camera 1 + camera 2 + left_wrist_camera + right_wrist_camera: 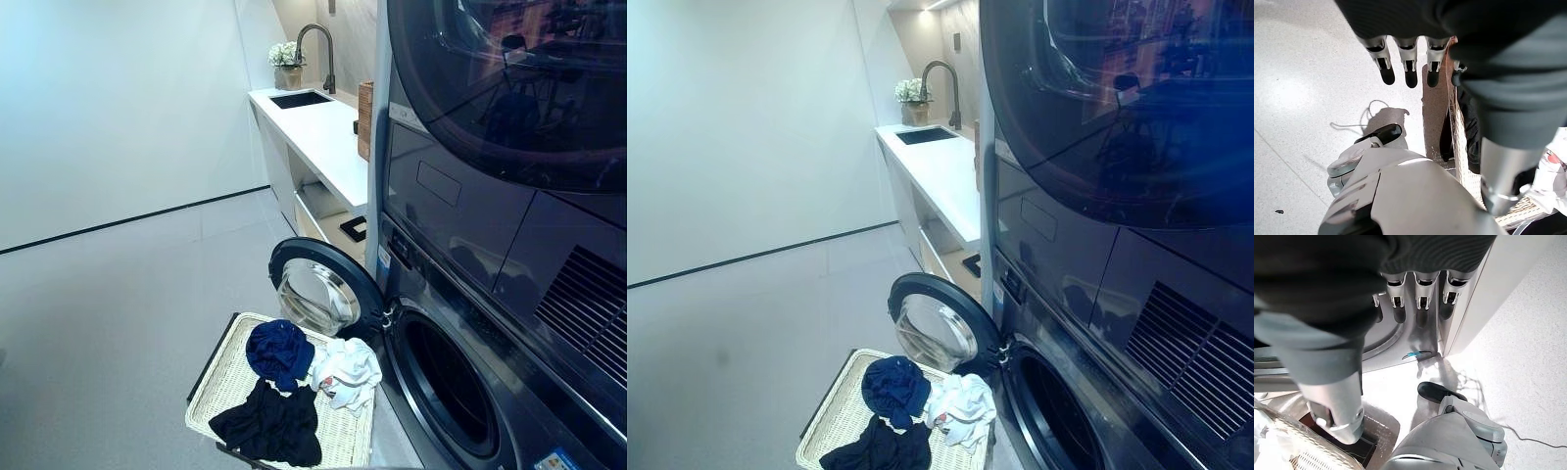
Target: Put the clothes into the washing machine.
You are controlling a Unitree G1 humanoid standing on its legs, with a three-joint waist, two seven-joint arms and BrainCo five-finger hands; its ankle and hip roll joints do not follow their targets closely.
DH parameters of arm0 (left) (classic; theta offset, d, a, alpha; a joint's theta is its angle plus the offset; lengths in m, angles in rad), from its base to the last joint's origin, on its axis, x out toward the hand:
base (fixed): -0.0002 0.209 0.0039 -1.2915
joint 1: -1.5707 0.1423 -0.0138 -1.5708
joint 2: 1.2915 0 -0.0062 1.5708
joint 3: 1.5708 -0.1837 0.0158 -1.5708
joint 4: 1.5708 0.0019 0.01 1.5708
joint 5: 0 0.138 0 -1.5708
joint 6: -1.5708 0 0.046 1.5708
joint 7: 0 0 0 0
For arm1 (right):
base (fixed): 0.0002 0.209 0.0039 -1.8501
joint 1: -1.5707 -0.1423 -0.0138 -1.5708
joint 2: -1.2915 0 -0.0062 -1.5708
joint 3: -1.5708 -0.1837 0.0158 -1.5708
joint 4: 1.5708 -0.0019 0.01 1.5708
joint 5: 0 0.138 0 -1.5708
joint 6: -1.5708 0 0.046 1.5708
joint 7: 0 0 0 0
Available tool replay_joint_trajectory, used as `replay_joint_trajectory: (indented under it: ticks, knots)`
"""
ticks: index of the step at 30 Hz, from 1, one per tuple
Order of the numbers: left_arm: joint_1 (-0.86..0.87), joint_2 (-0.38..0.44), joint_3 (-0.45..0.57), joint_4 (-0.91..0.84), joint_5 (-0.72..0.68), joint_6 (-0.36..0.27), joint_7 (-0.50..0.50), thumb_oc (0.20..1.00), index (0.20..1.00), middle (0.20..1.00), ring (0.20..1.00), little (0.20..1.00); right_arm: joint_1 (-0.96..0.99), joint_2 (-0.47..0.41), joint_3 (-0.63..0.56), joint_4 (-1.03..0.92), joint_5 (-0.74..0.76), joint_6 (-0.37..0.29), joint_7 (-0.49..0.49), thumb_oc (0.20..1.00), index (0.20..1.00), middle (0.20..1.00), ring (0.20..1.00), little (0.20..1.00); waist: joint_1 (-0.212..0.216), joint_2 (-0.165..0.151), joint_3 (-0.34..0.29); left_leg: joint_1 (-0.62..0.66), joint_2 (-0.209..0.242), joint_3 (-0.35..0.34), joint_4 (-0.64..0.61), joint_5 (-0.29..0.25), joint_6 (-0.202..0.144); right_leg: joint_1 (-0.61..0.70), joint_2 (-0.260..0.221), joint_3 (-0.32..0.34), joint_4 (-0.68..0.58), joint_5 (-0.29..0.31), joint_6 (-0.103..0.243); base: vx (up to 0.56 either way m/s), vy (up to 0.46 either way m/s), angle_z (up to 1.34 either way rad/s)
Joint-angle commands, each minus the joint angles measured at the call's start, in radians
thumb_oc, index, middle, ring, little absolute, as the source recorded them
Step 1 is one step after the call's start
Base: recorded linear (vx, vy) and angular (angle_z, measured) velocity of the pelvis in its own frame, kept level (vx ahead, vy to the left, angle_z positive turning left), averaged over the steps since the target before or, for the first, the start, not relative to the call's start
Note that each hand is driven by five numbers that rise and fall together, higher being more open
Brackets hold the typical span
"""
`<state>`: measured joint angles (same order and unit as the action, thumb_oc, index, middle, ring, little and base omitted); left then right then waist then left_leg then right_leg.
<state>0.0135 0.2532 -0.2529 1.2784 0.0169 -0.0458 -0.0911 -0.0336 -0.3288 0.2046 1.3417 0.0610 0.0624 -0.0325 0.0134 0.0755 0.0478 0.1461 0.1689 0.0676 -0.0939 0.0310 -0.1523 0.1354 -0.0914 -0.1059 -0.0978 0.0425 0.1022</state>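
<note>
Clothes in three pieces on a woven tray (220, 377) at near centre, on a raised stand just left of the washing machine (460, 392): black garment (269, 426) nearest, blue garment (278, 351) behind it and touching, white garment (345, 373) at the right edge of the tray, closest to the drum opening (446, 387).

Round door (318, 289) swung fully open to the left, standing just past the far edge of the tray; glass bowl facing the tray. Drum opening unobstructed, dark inside. Second machine (509, 88) stacked above, door closed.

Left of the tray: wide bare floor (108, 323) up to a plain wall (118, 108). Farther back: white counter (313, 132) butting against the machine's left side, with a dark inset sink (300, 99), curved tap (318, 54) and a pot of flowers (287, 61) at the far end.

Left hand (1408, 58) hanging over the floor just beside the tray's left edge, fingers straight and spread, holding nothing. Right hand (1420, 296) hanging by the machine's base near its light side panel, fingers straight, relaxed, empty.
</note>
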Motion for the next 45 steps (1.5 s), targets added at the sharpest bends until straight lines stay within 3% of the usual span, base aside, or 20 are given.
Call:
replay_joint_trajectory:
  ticks: [1,33,39,45]
  knots:
    - [-0.089,0.016,0.009,0.053,0.011,0.007,0.008,1.0,1.0,1.0,1.0,1.0,-0.071,0.039,-0.022,0.042,0.02,-0.015,-0.019,1.0,1.0,1.0,1.0,1.0,0.007,-0.073,0.042,0.04,-0.039,0.016,0.007,-0.051,0.053,0.004,-0.064,0.026,0.01,-0.001,0.04,0.0,0.0,0.0]
    - [-0.089,0.021,0.021,0.046,-0.022,0.0,0.016,1.0,1.0,1.0,1.0,1.0,-0.067,0.035,-0.014,0.037,0.011,-0.014,-0.009,1.0,1.0,1.0,1.0,1.0,0.004,-0.073,0.055,0.036,-0.035,0.017,0.007,-0.048,0.051,-0.005,-0.06,0.029,0.01,0.002,0.038,0.0,0.0,0.0]
    - [-0.11,0.018,0.015,0.015,-0.076,-0.062,0.062,1.0,1.0,1.0,1.0,1.0,-0.09,0.023,-0.005,0.029,0.024,-0.017,-0.012,1.0,1.0,1.0,1.0,1.0,0.007,-0.065,0.085,0.01,-0.034,0.012,0.007,-0.039,0.05,-0.029,-0.062,0.026,0.01,0.011,0.037,0.0,0.0,0.0]
    - [-0.228,0.021,-0.022,-0.057,-0.23,-0.193,0.193,1.0,1.0,1.0,1.0,1.0,-0.21,-0.008,0.018,-0.038,0.124,-0.055,-0.05,1.0,1.0,1.0,1.0,1.0,0.005,-0.047,0.225,-0.117,-0.041,-0.014,0.007,0.001,0.057,-0.178,-0.064,0.028,0.039,0.04,0.031,-0.13,0.029,0.01]
